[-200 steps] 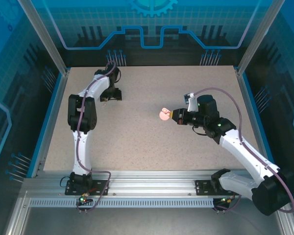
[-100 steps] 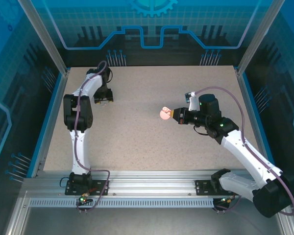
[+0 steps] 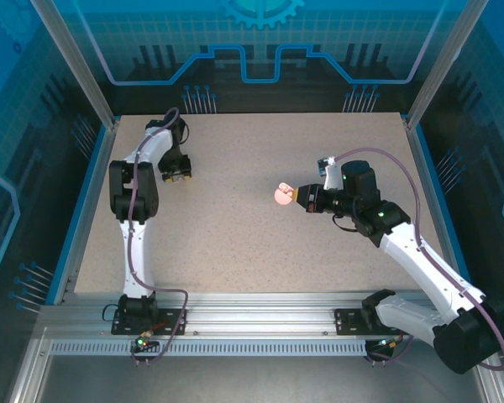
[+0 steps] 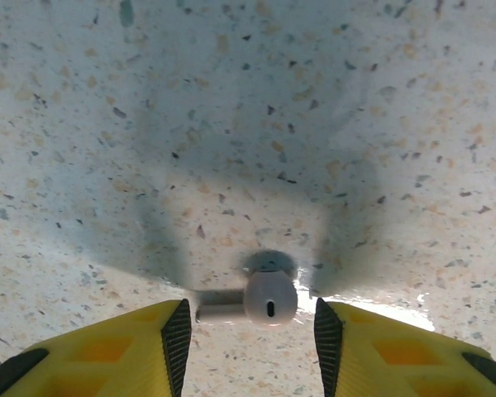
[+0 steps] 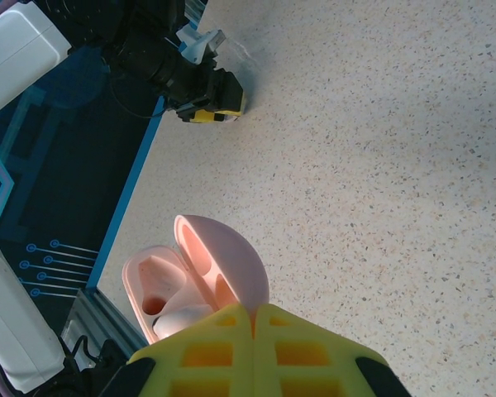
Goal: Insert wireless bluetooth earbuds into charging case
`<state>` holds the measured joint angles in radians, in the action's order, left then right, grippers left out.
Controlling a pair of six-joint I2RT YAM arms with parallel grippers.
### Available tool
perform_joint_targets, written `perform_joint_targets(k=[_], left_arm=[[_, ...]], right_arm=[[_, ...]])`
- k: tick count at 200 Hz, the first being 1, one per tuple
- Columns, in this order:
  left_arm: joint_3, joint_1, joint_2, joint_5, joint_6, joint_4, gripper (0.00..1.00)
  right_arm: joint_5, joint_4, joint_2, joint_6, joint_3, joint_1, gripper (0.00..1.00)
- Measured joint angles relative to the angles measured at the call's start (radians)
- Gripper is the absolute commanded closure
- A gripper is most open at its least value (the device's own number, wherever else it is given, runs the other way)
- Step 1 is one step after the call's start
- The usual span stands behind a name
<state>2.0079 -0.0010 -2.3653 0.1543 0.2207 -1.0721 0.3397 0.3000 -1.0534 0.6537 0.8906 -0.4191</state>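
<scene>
Pale earbud (image 4: 269, 298) on table (image 4: 231, 124), between left pincer (image 4: 252, 314) jaws.

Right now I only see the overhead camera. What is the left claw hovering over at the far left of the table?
Observer: A tiny pale earbud lies on the table inside the open left claw, untouched, its stem pointing left in that wrist view.
Operator: And the pink blob in the right claw?
Observer: A pink charging case, lid flipped open, pinched by the shut right claw.
Operator: Anything inside?
Observer: One socket looks empty; a pale shape, maybe a bud, sits in the other.
</scene>
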Motion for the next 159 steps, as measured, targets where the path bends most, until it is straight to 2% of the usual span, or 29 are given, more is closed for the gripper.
perform_joint_targets(k=[23,118,159], left_arm=[[0.0,0.006,-0.006,-0.01,-0.012,0.001,0.55],[0.012,0.006,-0.024,-0.066,-0.021,0.004,0.8],[0.013,0.006,-0.023,-0.086,-0.021,0.007,0.8]], right_arm=[[0.0,0.001,0.0,0.0,0.001,0.0,1.0],[-0.012,0.008,0.001,0.0,0.002,0.0,1.0],[-0.018,0.007,0.001,0.0,0.006,-0.001,1.0]])
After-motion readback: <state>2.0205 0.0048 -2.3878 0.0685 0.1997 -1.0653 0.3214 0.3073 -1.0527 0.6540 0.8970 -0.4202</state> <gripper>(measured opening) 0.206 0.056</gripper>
